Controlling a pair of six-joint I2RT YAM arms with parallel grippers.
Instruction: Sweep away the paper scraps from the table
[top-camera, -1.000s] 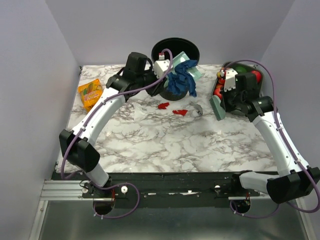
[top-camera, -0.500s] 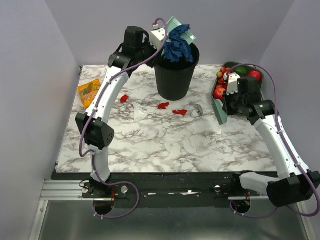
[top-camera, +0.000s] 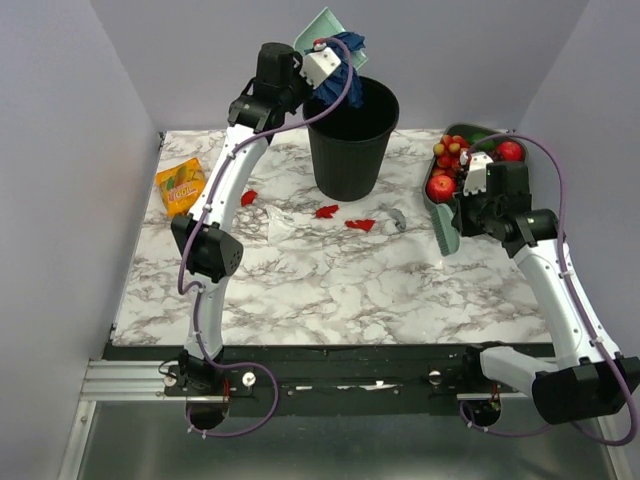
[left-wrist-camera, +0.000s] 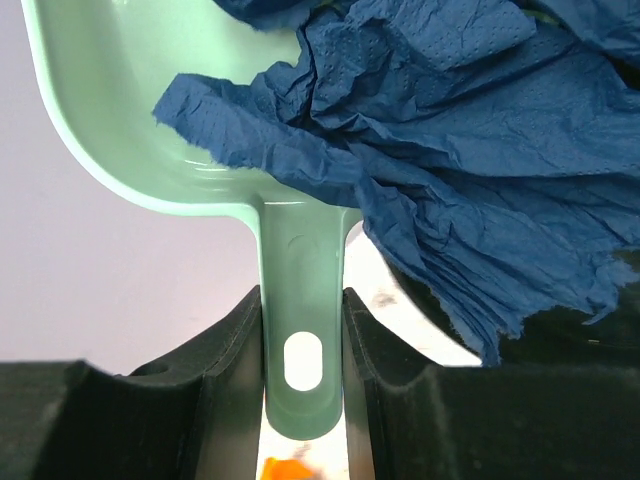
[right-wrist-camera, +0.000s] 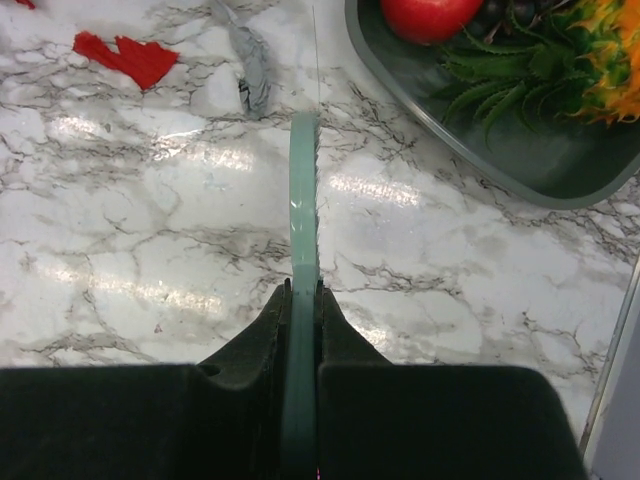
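Three red paper scraps lie on the table in front of the black bin: one at the left, one in the middle and one to its right, which also shows in the right wrist view. My left gripper is shut on the handle of the teal dustpan, raised above the bin. A dark blue paper napkin hangs from the pan towards the bin's mouth. My right gripper is shut on a thin teal brush, right of the scraps.
An orange snack packet lies at the table's left edge. A dark tray of fruit stands at the back right. A small grey scrap lies between the red scraps and the brush.
My left arm has lifted the dustpan and blue napkin from beside the bin's rim to above the bin, uncovering the left scrap. The right gripper with the brush has shifted slightly right.
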